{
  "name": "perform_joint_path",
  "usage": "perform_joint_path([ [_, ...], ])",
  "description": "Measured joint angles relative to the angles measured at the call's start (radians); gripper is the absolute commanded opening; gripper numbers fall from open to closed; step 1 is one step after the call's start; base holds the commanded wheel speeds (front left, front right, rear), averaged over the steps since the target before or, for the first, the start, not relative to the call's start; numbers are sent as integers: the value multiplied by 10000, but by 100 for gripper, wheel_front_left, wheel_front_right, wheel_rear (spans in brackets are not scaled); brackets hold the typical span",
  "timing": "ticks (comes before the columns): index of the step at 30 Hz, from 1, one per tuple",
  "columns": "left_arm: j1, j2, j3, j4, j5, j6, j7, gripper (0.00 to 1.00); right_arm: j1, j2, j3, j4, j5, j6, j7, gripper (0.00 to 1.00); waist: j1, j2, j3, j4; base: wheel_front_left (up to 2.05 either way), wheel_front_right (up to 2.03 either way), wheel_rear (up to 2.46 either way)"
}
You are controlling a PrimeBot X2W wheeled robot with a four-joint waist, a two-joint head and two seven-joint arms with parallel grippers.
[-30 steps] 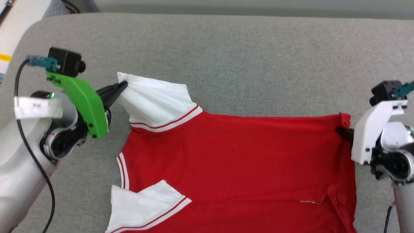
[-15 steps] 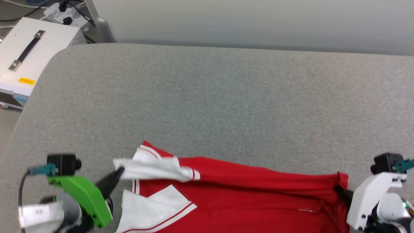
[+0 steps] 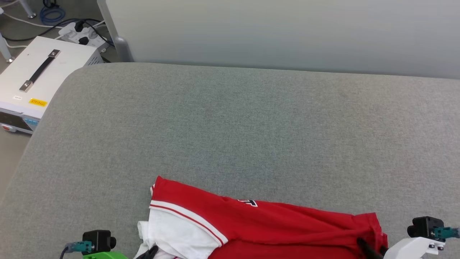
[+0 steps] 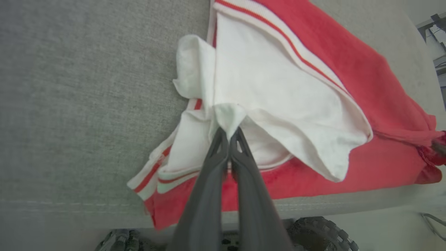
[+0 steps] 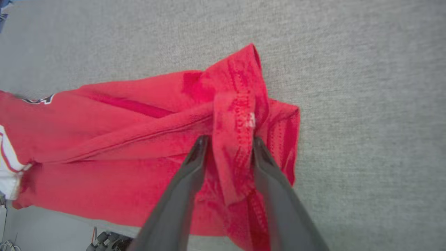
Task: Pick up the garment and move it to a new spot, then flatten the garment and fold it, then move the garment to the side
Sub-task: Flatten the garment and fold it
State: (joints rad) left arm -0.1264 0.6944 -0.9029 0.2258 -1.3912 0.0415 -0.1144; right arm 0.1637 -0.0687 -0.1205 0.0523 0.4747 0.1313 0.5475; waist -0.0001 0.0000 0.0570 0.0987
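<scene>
Head view: garment [image 3: 280, 223], 1 item, bunched along near edge of grey cushion [image 3: 230, 126].
Clamped at white sleeve [image 4: 278, 97] by left gripper [image 4: 228, 129]; right gripper [image 5: 230, 139] jaws parted, red hem [image 5: 233, 115] loose between. Judged light, limp; take by corners.

Garment [image 3: 273, 223] partly beyond the bottom edge

Grey cushion [image 3: 251, 126]; white box [image 3: 68, 61] beside it.
</scene>
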Motion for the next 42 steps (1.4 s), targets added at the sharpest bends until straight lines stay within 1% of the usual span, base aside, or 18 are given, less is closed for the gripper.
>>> perform_joint_path([
  [2,-79,-130,-8,163,119,-107,-167,100,-1,12,94,-54,52,0,-472,100,0,0,-50,-38,0,0,0],
  [3,-143,-134,-12,217,357,-121,-295,100,-4,15,151,-125,52,0,-709,100,0,0,-72,-67,0,0,0],
  [6,-444,-88,90,221,894,-73,-809,100,-28,-19,291,-451,46,0,-1108,100,0,0,-133,-155,0,0,0],
  [7,-560,-56,151,184,1183,27,-957,100,-40,-63,297,-575,46,0,-1124,100,0,0,-157,-183,0,0,0],
  [9,-724,-27,351,-100,1492,359,-1154,100,-59,-173,268,-767,44,0,-1080,100,0,0,-202,-225,0,0,0],
  [12,-941,2,577,-460,2034,681,-1315,100,-81,-433,59,-1022,-2,0,-571,100,0,0,-242,-245,0,0,0],
  [16,-1116,-13,1062,-1032,2947,1360,-1404,100,-75,-662,-345,-1427,-165,0,642,100,0,0,-249,-212,0,0,0],
  [19,-1110,-157,1795,-1530,3639,1862,-1415,100,-58,-871,-485,-1643,-249,0,1672,100,0,0,-208,-172,0,0,0],
  [22,-939,-571,2815,-2115,4541,2230,-1415,100,-53,-1049,-451,-1808,-267,0,2322,100,0,0,-93,-109,0,0,0],
  [25,-499,-974,3557,-2499,5317,2359,-1415,100,-56,-1041,-362,-1730,-259,0,2552,100,0,0,42,-27,0,0,0],
  [28,-90,-1279,4056,-2777,5967,2374,-1415,100,-60,-945,-161,-1452,-213,0,2594,100,0,0,182,95,0,0,0],
  [32,206,-1544,4468,-3110,6552,2362,-1415,100,-75,-825,146,-945,-119,0,2568,100,0,0,386,266,0,0,0],
  [37,386,-1768,4683,-3292,6853,2261,-1415,100,-177,-809,422,-238,2,-2,2502,100,0,0,620,394,0,0,0],
  [38,415,-1852,4729,-3313,6893,2245,-1415,100,-220,-846,504,-113,15,-4,2502,87,0,0,661,413,0,0,0],
  [39,431,-1921,4761,-3317,6924,2192,-1415,100,-273,-855,568,-19,63,-6,2502,45,0,0,692,428,0,0,0],
  [40,440,-1958,4780,-3313,6972,2167,-1415,100,-314,-861,593,50,107,-10,2502,25,1,0,709,437,0,0,0],
  [41,441,-1998,4803,-3310,7030,2142,-1415,100,-356,-897,639,105,136,-10,2499,0,0,0,717,443,0,0,0],
  [42,447,-2034,4823,-3300,7076,2100,-1415,100,-405,-917,667,161,150,-10,2495,0,0,0,713,445,0,0,0],
])
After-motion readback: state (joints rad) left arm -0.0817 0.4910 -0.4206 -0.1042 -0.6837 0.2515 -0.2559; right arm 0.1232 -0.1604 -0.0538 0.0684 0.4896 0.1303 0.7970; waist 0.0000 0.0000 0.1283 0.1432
